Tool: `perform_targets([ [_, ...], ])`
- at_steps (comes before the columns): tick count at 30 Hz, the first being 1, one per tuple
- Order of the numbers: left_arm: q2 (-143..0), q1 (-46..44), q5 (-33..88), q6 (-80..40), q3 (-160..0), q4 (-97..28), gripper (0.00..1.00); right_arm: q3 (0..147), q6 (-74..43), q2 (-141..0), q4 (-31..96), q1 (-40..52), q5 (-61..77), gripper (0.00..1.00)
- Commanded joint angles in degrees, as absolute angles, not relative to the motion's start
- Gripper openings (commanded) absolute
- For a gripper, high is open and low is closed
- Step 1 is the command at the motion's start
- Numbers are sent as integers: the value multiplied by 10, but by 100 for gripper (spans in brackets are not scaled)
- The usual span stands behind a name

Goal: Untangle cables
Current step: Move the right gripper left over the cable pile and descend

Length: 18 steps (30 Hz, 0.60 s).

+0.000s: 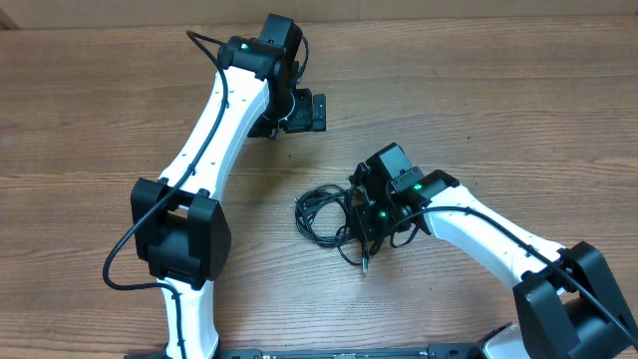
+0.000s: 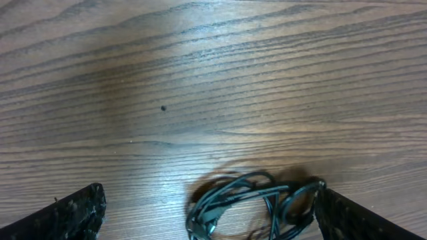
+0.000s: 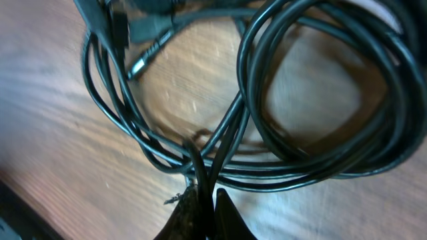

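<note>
The cables (image 1: 321,213) are thin black cords lying as a tangled bundle of loops at the table's middle, with one plug end (image 1: 366,264) trailing toward the front. My right gripper (image 1: 369,221) sits on the bundle's right side. In the right wrist view that gripper (image 3: 207,199) is shut on a couple of cable strands, and the loops (image 3: 300,177) spread just beyond it. My left gripper (image 1: 311,110) hangs open well behind the bundle, touching nothing. In the left wrist view the cables (image 2: 250,200) show low between the wide-apart fingers (image 2: 73,213) of the left gripper (image 2: 210,195).
The wooden table (image 1: 478,90) has bare surface all round the bundle. The left arm's white links (image 1: 214,130) cross the left half of the table. The right arm (image 1: 498,239) reaches in from the front right corner.
</note>
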State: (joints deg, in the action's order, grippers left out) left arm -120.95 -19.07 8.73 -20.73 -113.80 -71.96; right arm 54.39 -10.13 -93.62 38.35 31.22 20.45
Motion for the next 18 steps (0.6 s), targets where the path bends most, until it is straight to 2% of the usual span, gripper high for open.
perform_targets([
  [1,-1211,-190,86,-193,-1152,-724,100,555,-165,-940,347,314,174,5],
  [6,-1211,-190,104,-193,-1152,-724,100,555,-244,-940,270,311,107,5],
  [10,-1211,-190,106,-193,-1152,-730,100,555,-272,-940,228,298,105,4],
  [15,-1211,-190,106,-193,-1152,-744,100,555,-272,-940,240,278,105,4],
  [18,-1211,-192,105,-192,-1152,-757,100,555,-266,-940,280,256,128,11],
])
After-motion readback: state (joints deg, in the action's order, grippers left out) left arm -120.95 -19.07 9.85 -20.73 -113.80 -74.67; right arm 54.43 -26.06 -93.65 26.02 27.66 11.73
